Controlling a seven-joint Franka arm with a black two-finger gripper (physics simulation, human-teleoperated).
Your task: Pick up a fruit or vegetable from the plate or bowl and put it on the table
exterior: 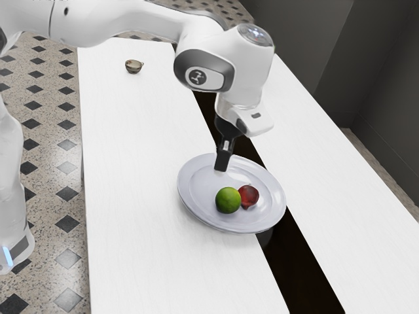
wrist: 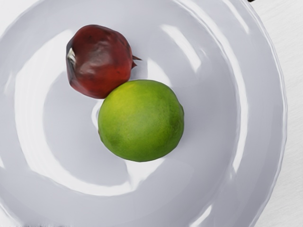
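plainly, the table (exterior: 131, 196) carries the plate (exterior: 187, 186); over it hang the jaws, how far apart i cannot tell, with no fruit in hold. the lime (wrist: 141, 120) sits on the plate, touching the smaller dark red fruit (wrist: 100, 61), so a grasp there might clip that neighbour and send either rolling.

In the exterior view, you can see your white arm (exterior: 141, 21) coming from the upper left of the frame. Its black gripper (exterior: 222, 167) is pointing down at the center, over the upper part of the pale plate (exterior: 195, 190). On this plate, right of the center and lower, a green lime (exterior: 228, 201) lies beside a dark red fruit (exterior: 248, 196). A small bowl (exterior: 133, 67) stands on the white table (exterior: 134, 196), toward the upper left.
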